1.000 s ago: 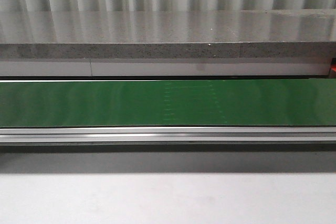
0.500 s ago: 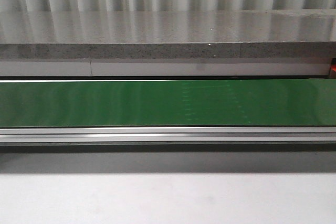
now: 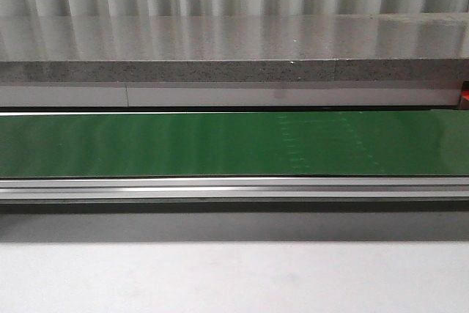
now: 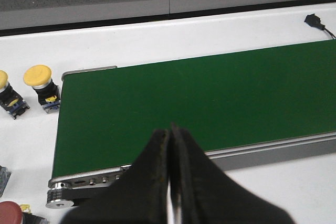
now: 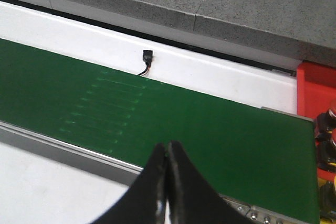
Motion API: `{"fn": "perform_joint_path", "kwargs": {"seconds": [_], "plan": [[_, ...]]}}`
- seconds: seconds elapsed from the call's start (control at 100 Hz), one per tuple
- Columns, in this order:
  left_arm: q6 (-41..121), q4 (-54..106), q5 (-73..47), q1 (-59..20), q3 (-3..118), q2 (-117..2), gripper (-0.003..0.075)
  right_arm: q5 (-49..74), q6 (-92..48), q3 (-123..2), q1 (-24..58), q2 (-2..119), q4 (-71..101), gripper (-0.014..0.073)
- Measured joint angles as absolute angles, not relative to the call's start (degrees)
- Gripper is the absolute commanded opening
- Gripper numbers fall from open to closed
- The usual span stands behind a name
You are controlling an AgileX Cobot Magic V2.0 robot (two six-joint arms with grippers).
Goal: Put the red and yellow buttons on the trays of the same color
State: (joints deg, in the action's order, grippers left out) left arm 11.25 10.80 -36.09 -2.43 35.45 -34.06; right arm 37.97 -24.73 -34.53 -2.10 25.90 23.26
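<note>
In the left wrist view, a yellow button [image 4: 38, 77] stands upright on the white table beside the end of the green belt [image 4: 199, 98]. Another yellow button [image 4: 3, 81] is cut by the frame edge. A red button [image 4: 10, 213] shows partly in the corner. My left gripper [image 4: 169, 128] hangs shut and empty over the belt's near rail. In the right wrist view, a red tray [image 5: 316, 95] lies past the belt's other end, with dark button bodies [image 5: 326, 129] half out of frame. My right gripper [image 5: 167, 145] is shut and empty. The yellow tray is out of view.
A grey stone ledge [image 3: 234, 71] runs behind the belt [image 3: 146, 144], and an aluminium rail [image 3: 234, 188] lines its near side. A black cable connector [image 5: 148, 56] lies on the white strip behind the belt. The front view shows neither arm.
Faint seam marks on the green belt have shifted to the right in the front view. No arm or button has come into that view.
</note>
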Motion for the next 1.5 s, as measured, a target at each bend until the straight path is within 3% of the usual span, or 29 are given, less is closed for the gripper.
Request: {"fn": "perform_joint_path", "kwargs": {"seconds": [0.25,0.6,0.72,0.88,0.96,1.5], "plan": [[11.25,10.80,-34.97,-2.43,35.45,-34.06,-0.0020,43.05,-24.82,-29.89,-2.10,13.85,23.26,-0.0067],[7.64,10.80,-35.99,-0.62,39.12,-40.18,-0.0007,47.06,-24.82,-29.41,-2.10,12.51,23.26,-0.0067],[7.17,10.80,-38.25,2.68,42.68,-44.50,0.0115,47.06,-24.82,-29.41,-2.10,12.51,23.26,-0.0067],[7.04,10.07,-39.77,7.18,46.07,-50.61,0.0463,47.06,-24.82,-29.41,-2.10,12.51,23.26,-0.0067],[7.04,9.87,-39.83,9.26,47.10,-53.07,0.0552,47.06,-24.82,-29.41,-2.10,12.51,23.26,-0.0067],[0.00,6.12,-52.28,22.18,57.93,-72.71,0.0545,47.06,-24.82,-29.41,-2.10,12.51,23.26,-0.0067]]}}
